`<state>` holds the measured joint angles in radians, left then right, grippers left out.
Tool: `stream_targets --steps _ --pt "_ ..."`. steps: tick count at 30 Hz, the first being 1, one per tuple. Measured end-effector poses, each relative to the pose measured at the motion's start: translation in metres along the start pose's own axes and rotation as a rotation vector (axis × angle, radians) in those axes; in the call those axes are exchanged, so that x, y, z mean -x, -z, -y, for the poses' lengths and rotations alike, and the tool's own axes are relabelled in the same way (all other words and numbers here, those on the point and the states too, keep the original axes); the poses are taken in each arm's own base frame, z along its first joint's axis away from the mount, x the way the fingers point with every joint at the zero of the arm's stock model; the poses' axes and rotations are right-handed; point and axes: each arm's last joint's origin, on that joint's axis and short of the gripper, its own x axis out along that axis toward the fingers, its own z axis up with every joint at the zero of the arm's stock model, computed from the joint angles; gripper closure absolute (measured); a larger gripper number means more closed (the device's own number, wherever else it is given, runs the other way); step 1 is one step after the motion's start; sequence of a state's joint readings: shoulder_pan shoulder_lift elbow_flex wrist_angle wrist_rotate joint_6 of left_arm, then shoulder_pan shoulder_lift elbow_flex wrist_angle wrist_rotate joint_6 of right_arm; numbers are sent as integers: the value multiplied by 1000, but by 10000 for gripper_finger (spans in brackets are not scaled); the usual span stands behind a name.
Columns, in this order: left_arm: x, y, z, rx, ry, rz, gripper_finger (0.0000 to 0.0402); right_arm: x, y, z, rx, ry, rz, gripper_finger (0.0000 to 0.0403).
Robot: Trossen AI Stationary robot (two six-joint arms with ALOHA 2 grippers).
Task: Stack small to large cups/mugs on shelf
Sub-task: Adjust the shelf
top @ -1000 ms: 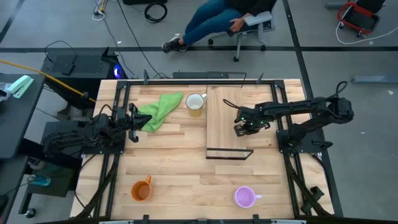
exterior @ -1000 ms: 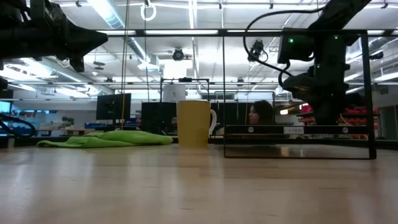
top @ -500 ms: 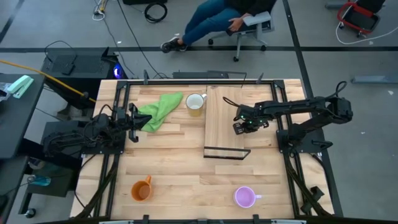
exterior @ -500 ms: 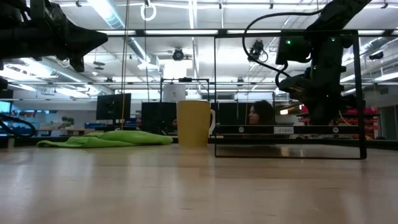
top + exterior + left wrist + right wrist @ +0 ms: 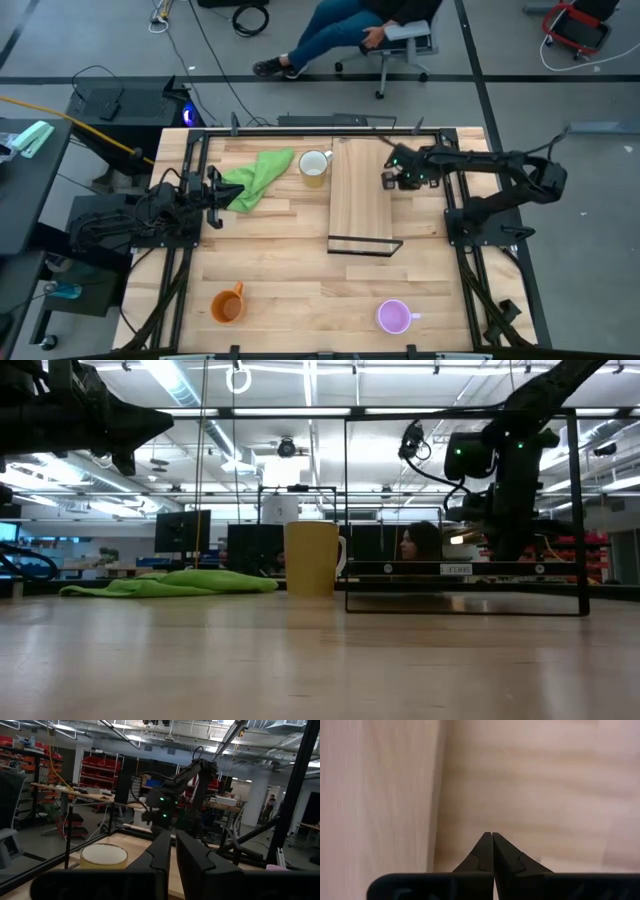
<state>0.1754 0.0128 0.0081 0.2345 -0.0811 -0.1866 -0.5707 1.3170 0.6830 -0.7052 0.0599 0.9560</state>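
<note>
Right gripper (image 5: pixel 388 178) shut, empty, over shelf (image 5: pixel 357 195) edge. Left gripper (image 5: pixel 214 190) nearly shut, empty, beside cloth. Yellow mug (image 5: pixel 314 166) beside shelf: rigid, likely fragile; grasp rim.

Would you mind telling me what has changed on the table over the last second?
The right gripper, shut and empty, slid the shelf a little toward the yellow mug, then drew back toward the table's far edge. The left gripper, green cloth, yellow mug, orange mug and purple mug stayed put.
</note>
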Motion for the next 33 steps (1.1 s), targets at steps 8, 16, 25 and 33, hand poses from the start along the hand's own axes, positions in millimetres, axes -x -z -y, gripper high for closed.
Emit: stream_targets --steps 8,16,25,33 --pt "0 0 0 -23 0 0 370 0 -33 6 -78 -125 114 402" --pt "0 0 0 -26 0 1 369 0 -40 6 -100 -145 137 403" --pt "0 -1 0 -40 -3 9 376 -18 -53 -8 -62 -90 118 403" --pt "0 -1 0 -40 -3 8 367 -18 -66 -31 -16 -98 126 403"
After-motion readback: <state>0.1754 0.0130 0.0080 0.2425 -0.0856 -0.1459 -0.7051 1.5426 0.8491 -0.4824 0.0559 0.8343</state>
